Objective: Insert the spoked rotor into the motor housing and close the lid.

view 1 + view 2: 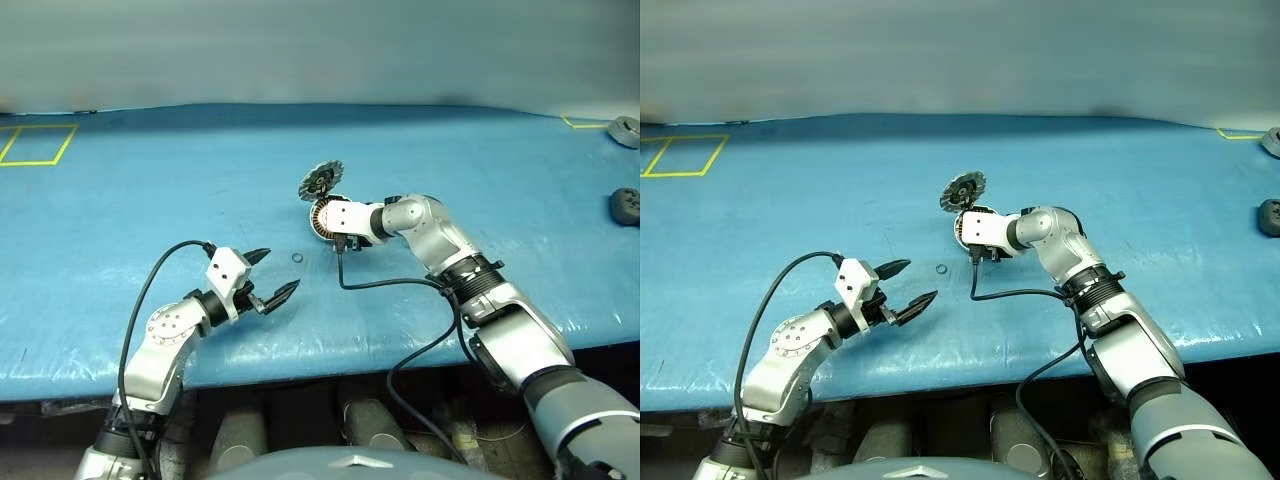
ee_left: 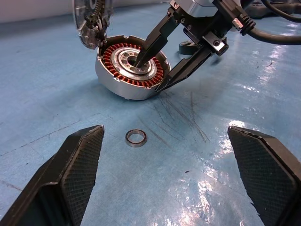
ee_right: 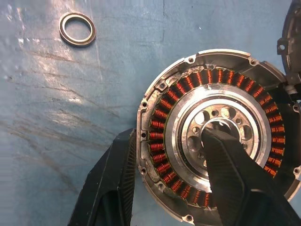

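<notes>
While our left fingers (image 2: 80, 165) stand wide, our right fingers (image 3: 225, 179) straddle the motor housing (image 3: 188, 94) wall, gripping it.

Even, bright light; wet-looking glare on the blue table (image 2: 263, 94).

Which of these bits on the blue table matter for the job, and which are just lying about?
Job: motor housing, with the right gripper straddling its wall; open lid leaning behind it.
Lying about: small metal ring; dark parts at the table's far edge.
</notes>
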